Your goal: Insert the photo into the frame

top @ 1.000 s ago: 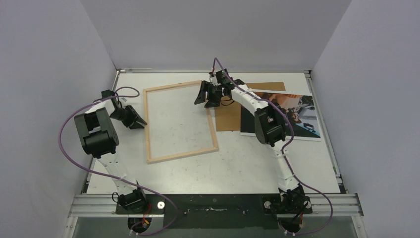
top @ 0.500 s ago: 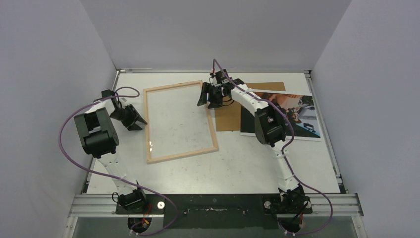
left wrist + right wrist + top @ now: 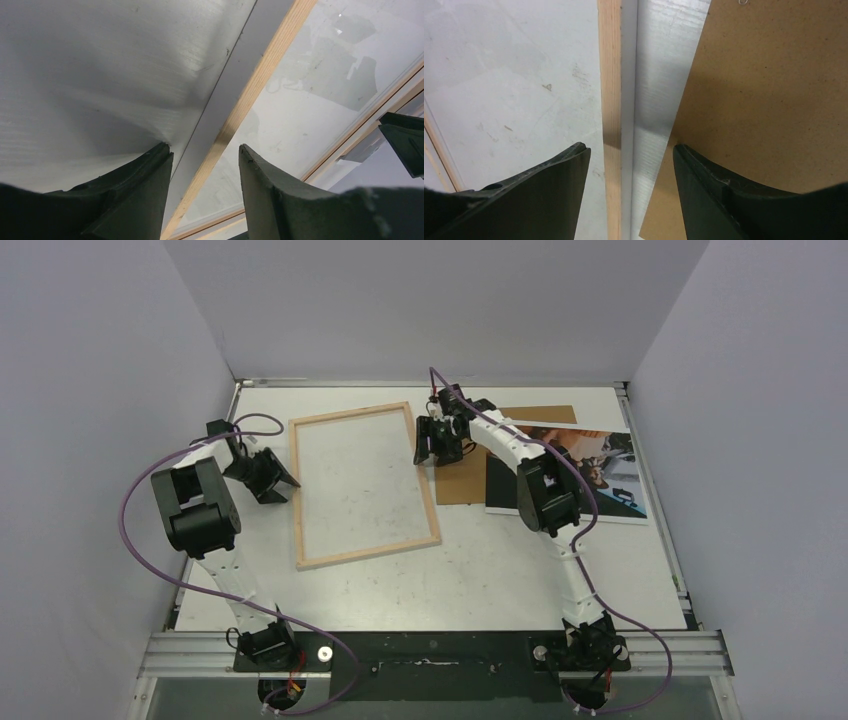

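Since the earlier frame the left gripper (image 3: pixel 204 148) has spread its fingers wider, and the right gripper (image 3: pixel 437 445) has shifted a little toward the right, off the upper right corner of the frame (image 3: pixel 370 551).

Left side: the left fingers stand apart at the frame's left rail. The wrist view shows the rail running between them with a gap on both sides, so nothing is clamped.

Centre: the frame lies flat on the bench (image 3: pixel 480 580), pale wood uppermost.

Right of centre: the right fingers are also apart and hold nothing. The right rail shows between them, with the brown backing board (image 3: pixel 462 482) just beside it.

Far right: the photo (image 3: pixel 608 472) lies face up, well apart from the frame. It appears to overlap the board and is partly hidden by the right arm.

Assessment: the frame looks placed, and release is the step in hand. Both grippers should lift straight up, keeping the fingers wide, so that neither rail is dragged. The photo should then be taken by a free edge without creasing it, leaving the board where it lies.
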Available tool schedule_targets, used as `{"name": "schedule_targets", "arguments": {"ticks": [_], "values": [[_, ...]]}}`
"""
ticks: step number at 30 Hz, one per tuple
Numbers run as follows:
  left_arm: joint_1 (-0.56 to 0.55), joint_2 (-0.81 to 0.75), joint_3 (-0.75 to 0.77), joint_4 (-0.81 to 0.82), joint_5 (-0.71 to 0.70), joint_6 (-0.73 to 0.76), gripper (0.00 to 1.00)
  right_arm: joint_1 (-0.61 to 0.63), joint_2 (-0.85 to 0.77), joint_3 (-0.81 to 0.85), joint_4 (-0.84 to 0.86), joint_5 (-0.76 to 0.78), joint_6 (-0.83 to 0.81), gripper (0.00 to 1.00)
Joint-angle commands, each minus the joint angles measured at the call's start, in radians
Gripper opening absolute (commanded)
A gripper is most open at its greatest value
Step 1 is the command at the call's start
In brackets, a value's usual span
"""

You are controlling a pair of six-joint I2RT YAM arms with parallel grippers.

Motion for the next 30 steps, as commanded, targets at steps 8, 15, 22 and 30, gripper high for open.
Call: {"name": "schedule_targets", "arguments": {"ticks": [8, 15, 22, 30], "values": [[-0.026, -0.029, -0.003, 0.043, 0.01, -0.004, 0.51, 0.023, -0.073, -0.025, -0.015, -0.046, -0.039, 0.6], [-0.038, -0.023, -0.008, 0.047, 0.014, -0.011, 0.51, 0.042, -0.072, -0.029, -0.027, -0.05, -0.058, 0.46], [-0.043, -0.019, -0.011, 0.053, 0.029, -0.022, 0.5, 0.059, -0.067, -0.031, -0.041, -0.042, -0.067, 0.35], [-0.078, -0.011, -0.023, 0.073, 0.058, -0.04, 0.5, 0.065, -0.111, -0.076, -0.016, -0.039, -0.05, 0.35]]}}
